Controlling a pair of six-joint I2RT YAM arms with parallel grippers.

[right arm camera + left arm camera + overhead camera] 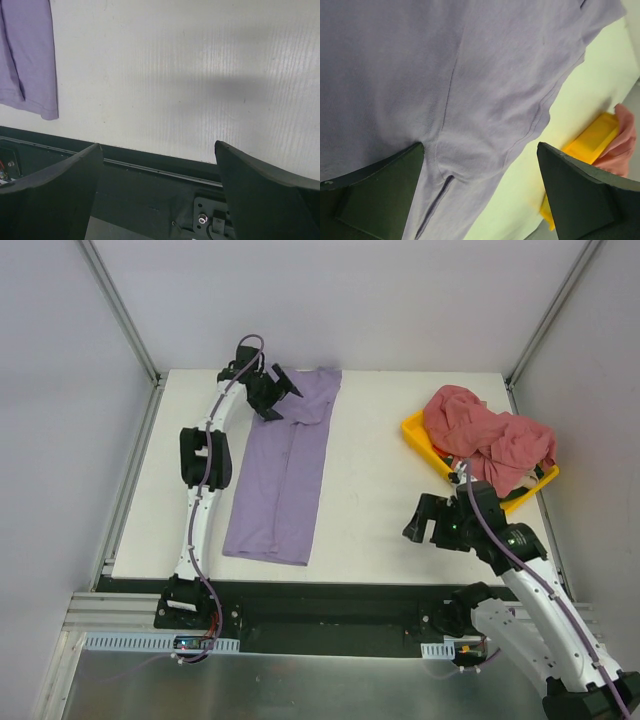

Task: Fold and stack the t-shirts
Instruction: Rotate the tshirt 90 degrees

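lavender t-shirt: 1 | pink-red t-shirts: heap, uncountable | yellow tray: 1

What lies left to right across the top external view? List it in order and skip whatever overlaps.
Flat lavender purple cotton t-shirt → black two-finger right gripper → crumpled heap of dusty pink-red cotton t-shirts.
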